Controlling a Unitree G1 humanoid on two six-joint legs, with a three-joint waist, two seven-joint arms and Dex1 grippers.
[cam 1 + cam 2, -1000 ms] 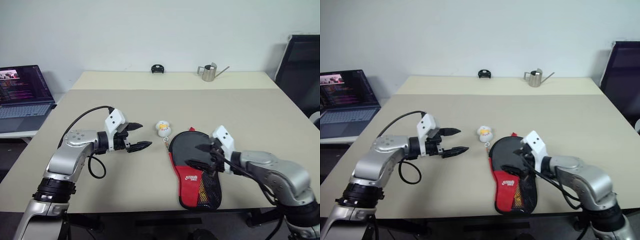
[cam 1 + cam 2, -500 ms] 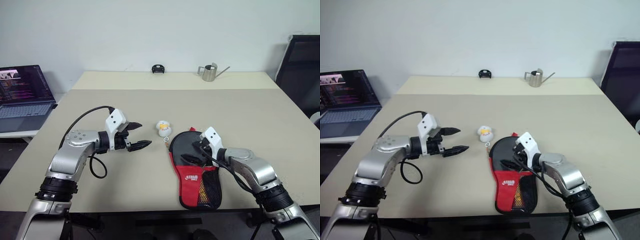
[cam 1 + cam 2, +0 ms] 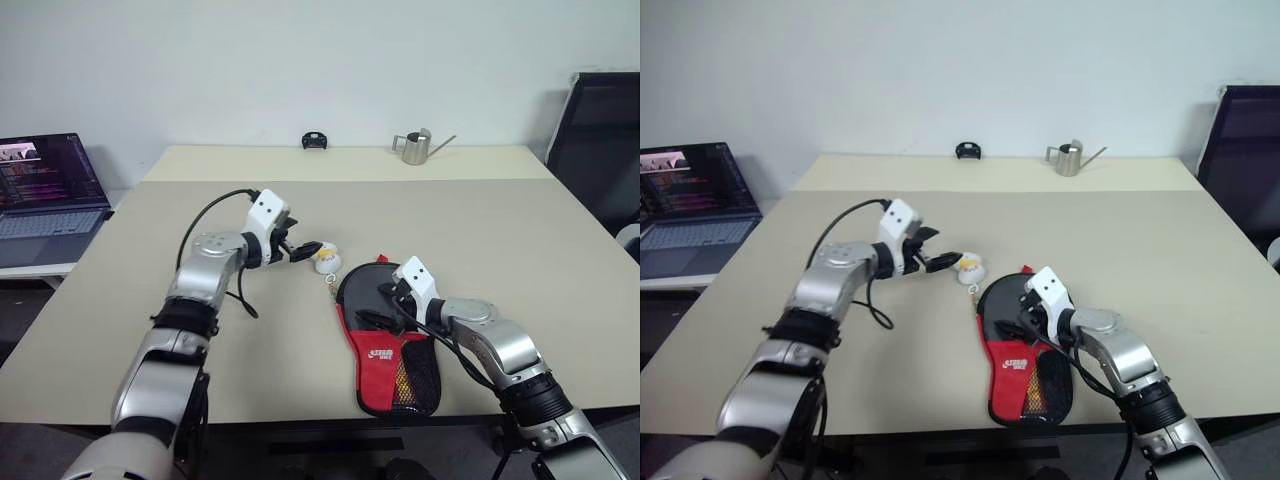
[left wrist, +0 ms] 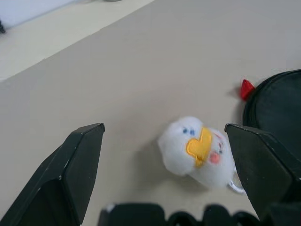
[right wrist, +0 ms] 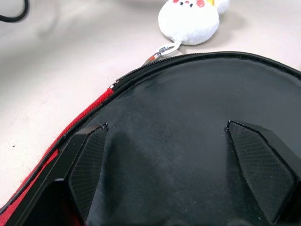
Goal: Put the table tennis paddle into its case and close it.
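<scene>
The case (image 3: 385, 340), a soft black pouch with a red panel and mesh pocket, lies flat near the table's front edge. Its zipper (image 5: 141, 66) runs around the round black end. A white plush duck (image 3: 326, 260) hangs from the zip pull by a small clip. My left gripper (image 3: 308, 250) is open just left of the duck, which lies between the spread fingers (image 4: 82, 160) in the left wrist view. My right gripper (image 3: 382, 303) is open low over the case's round black end, its fingers (image 5: 89, 169) spread above the fabric. The table tennis paddle is hidden.
An open laptop (image 3: 45, 185) sits on a side surface at the far left. A metal watering can (image 3: 415, 146) and a small black object (image 3: 315, 139) stand on the far table. A black chair (image 3: 600, 140) is at the right.
My left gripper has reached forward and to the right, from open table up to the plush duck. The right gripper sank slightly onto the case's round end early on, then held still.
</scene>
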